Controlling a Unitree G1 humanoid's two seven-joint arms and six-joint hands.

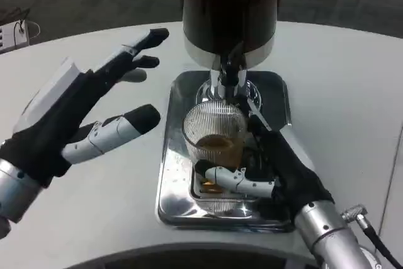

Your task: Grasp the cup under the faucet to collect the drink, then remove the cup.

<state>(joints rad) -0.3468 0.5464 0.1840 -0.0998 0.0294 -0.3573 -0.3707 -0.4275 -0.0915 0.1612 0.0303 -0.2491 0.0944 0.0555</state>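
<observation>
A clear ribbed cup [214, 135] with amber drink in its lower part is held above the shiny steel drip tray [173, 177], right below the faucet [228, 75] of the dark dispenser [228, 11]. My right hand [271, 171] grips the cup from the right, thumb across its base and fingers behind it. To the left of the tray my left hand [88, 114] hovers over the table with its fingers spread, holding nothing.
The white table [340, 92] runs out to a curved front edge near me. A white power strip [12, 34] lies at the far left edge. A cable connector [356, 213] sticks out at my right wrist.
</observation>
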